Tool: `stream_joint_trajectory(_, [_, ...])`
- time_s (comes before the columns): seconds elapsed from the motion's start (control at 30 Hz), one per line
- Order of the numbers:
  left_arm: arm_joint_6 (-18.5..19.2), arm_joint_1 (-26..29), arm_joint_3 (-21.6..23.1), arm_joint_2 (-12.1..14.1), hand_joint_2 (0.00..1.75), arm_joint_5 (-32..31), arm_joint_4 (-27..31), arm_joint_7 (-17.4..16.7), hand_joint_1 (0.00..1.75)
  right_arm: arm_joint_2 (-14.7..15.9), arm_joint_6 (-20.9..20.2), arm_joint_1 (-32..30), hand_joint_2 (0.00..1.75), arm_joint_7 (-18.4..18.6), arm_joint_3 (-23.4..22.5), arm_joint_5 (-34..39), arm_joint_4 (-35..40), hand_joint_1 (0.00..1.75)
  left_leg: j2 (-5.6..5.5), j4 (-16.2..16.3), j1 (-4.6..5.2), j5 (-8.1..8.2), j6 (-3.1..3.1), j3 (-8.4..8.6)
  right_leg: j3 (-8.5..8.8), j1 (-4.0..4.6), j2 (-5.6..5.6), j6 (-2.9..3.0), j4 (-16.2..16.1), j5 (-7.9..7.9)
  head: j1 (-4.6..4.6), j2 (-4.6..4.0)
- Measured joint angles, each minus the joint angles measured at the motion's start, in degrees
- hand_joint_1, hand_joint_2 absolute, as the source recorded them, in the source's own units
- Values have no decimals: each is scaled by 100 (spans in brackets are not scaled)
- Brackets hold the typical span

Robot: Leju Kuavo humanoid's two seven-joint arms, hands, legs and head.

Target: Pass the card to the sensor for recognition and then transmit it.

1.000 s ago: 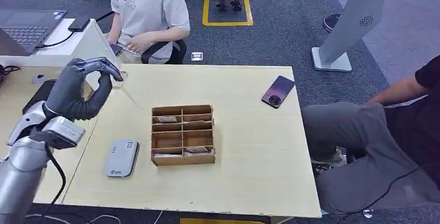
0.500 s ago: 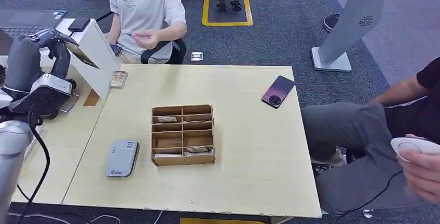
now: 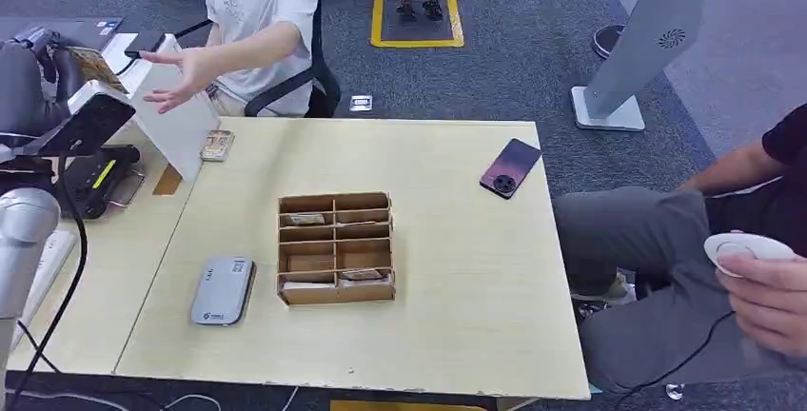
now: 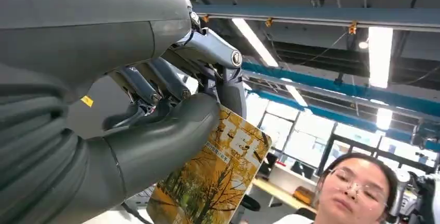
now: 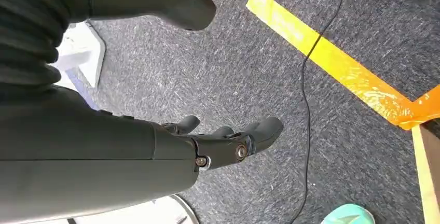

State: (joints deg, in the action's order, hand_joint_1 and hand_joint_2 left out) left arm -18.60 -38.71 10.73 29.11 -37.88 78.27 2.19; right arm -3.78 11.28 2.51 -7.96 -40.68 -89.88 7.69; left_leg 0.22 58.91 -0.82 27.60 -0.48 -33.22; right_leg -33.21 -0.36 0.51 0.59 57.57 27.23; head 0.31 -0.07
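Handing over: yellow card pinched in left hand at upper left, awaiting person's open palm; right hand idle, empty.

Counts across the table and the robot's hands

One card reader, one cardboard divider box, one smartphone, and one small card lying on the table; one yellow card in the left hand; two people, one seated behind, another to the right.
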Motion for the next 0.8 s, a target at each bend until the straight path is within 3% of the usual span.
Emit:
stream_joint_trajectory(0.67, [-37, -46, 234, -98, 175, -319, -135, -15, 175, 26, -33, 7, 175, -59, 0, -2, -26, 0, 5, 0, 0, 0, 0, -1, -2, 0, 6, 0, 0, 0, 2, 0])
stream_joint_trajectory(0.7, [-39, -46, 245, -101, 175, -321, -135, -11, 35, 26, -35, 7, 175, -59, 0, -2, -28, 0, 6, 0, 0, 0, 0, -2, -3, 0, 6, 0, 0, 0, 0, 0])
stream_joint_trajectory(0.8, [-61, -43, 267, -103, 175, -334, -135, 39, 35, 26, -42, 7, 175, -59, 0, -2, -28, 0, 6, 0, 0, 0, 0, -2, -3, 0, 6, 0, 0, 0, 2, 0])
